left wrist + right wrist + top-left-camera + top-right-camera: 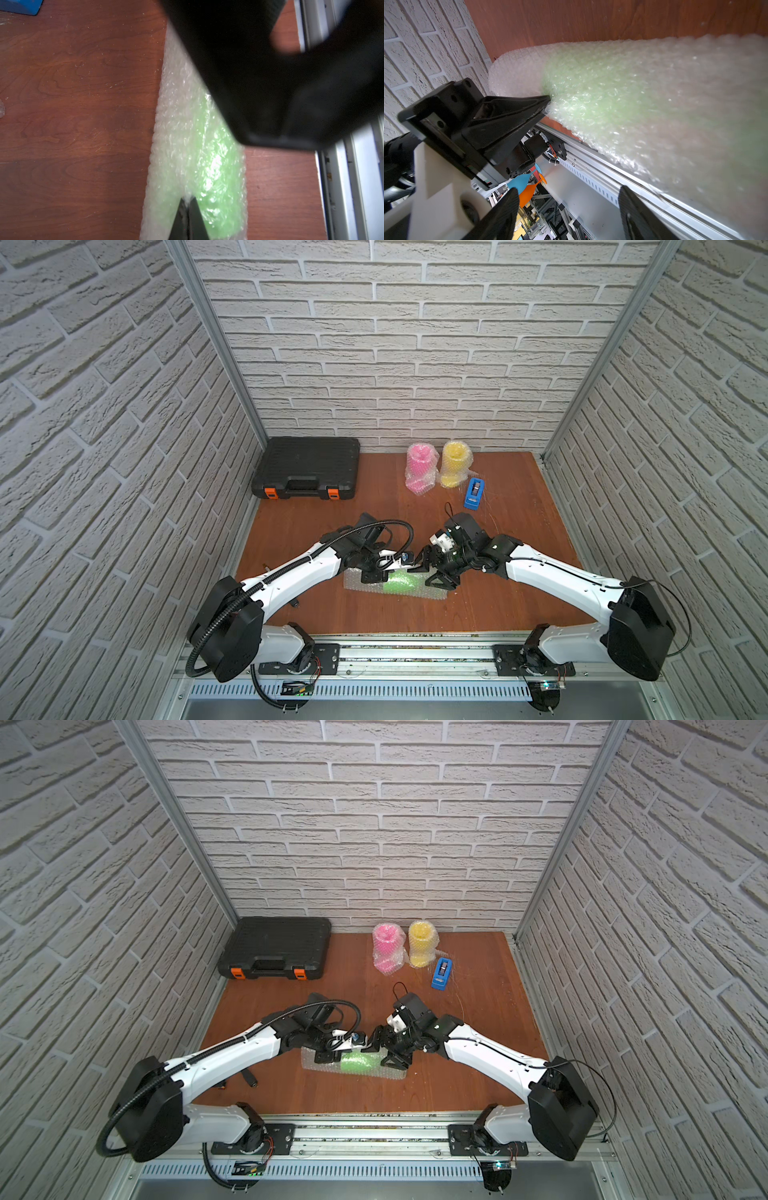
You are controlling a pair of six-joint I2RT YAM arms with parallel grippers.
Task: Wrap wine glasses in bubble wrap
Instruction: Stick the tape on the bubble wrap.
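The green goblet (401, 581) lies on its side near the front middle of the table (496, 496), rolled inside a sheet of bubble wrap (355, 581) that sticks out past both of its ends. Both top views show it between the two grippers (359, 1063).

The left gripper (378, 574) is closed. In the left wrist view its fingertips (188, 207) meet with a pinch of the wrap between them, right over the goblet (209, 166). The right wrist view shows the same closed tip (544, 104) pressed into the wrap where the green colour begins.

The right gripper (417, 576) hangs over the other end of the bundle with its jaws wide apart. In its own wrist view the two fingers (502, 212) stand well apart with nothing between them, and the wrapped goblet (623, 93) lies beyond them. Whether a finger touches the wrap cannot be told from the top views.

At the back of the table the pink goblet (420, 468) and the yellow goblet (454, 464) stand upright side by side, each in its own bubble wrap. A blue tape dispenser (473, 493) sits just in front of the yellow one. A black tool case (307, 468) lies closed in the back left corner
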